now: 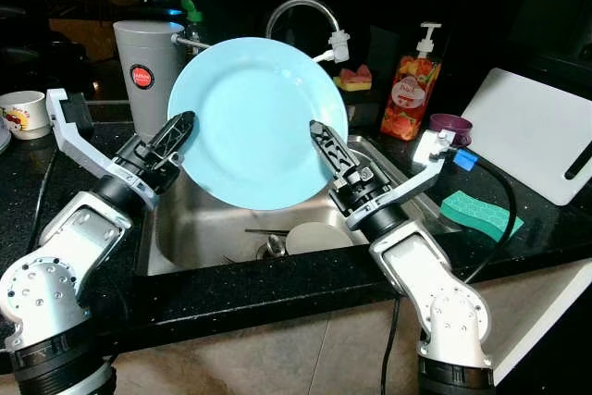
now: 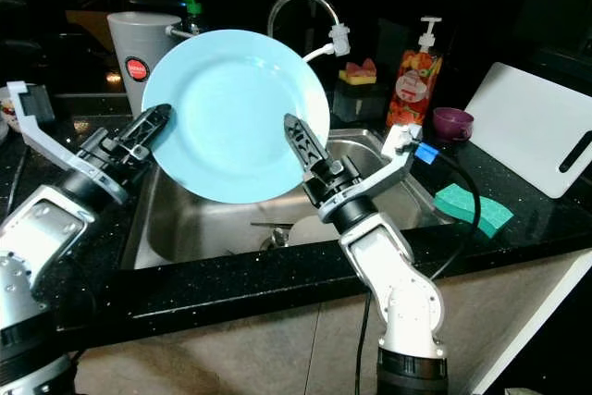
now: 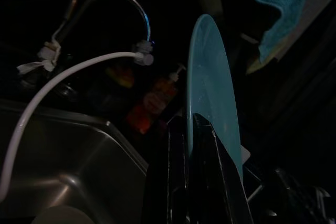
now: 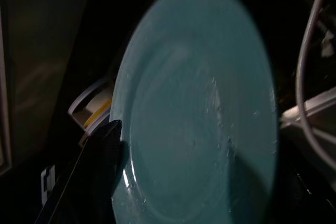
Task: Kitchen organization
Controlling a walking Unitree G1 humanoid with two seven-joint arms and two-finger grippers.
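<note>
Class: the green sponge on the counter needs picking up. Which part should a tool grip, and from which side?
Grip the green sponge across its two long edges, coming straight down from above: it lies flat on the counter, with bare surface showing around it.

Soap pump bottle beside purple cup, green sponge on counter, white cutting board, mug

Plate held upright over the sink, blocking the way to the tap behind it. Basin below is open except for a white dish and metal utensils at its front. Worktop right edge: green sponge, white board, soap bottle. Left of sink: grey canister.
</note>
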